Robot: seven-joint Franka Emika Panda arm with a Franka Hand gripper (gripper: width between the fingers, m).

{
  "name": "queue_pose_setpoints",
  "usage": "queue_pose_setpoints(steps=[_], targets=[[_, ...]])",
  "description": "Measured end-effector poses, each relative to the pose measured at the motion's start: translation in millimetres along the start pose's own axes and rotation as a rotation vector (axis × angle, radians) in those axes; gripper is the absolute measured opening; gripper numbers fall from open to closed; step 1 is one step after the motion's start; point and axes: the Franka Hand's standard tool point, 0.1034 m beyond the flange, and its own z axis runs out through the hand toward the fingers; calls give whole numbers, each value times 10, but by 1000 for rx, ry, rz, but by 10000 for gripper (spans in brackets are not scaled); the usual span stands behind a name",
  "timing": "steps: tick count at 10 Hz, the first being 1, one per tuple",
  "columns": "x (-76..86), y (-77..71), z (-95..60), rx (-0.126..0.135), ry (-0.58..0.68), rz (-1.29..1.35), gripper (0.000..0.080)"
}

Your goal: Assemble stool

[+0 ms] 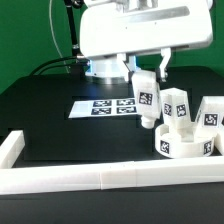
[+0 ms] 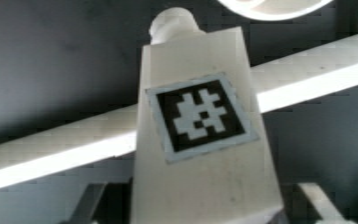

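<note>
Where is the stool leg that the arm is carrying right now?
In the exterior view the carried leg hangs tilted in the tool, above the table, just off the exterior view's left of the round seat and right of the marker board.

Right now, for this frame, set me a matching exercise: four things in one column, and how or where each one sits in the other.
Things:
1. third leg
2. seat
3. marker board
4. border rail

States:
A. lies flat, carrying only tags
B. has two legs standing up from it, at the exterior view's right
C. gripped in the claw
D. long white bar across the front of the exterior view

Pairs: 1-C; 2-B; 3-A; 4-D
</note>
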Motion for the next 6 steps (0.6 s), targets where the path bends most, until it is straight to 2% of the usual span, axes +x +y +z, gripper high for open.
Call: queue_pose_setpoints(steps=[1,3,6], targets=[[-102,-137,62,14,8,-5,324],[-50,-271,33,36,55,-17,324],[-58,-227,41,31,63,-18,324]])
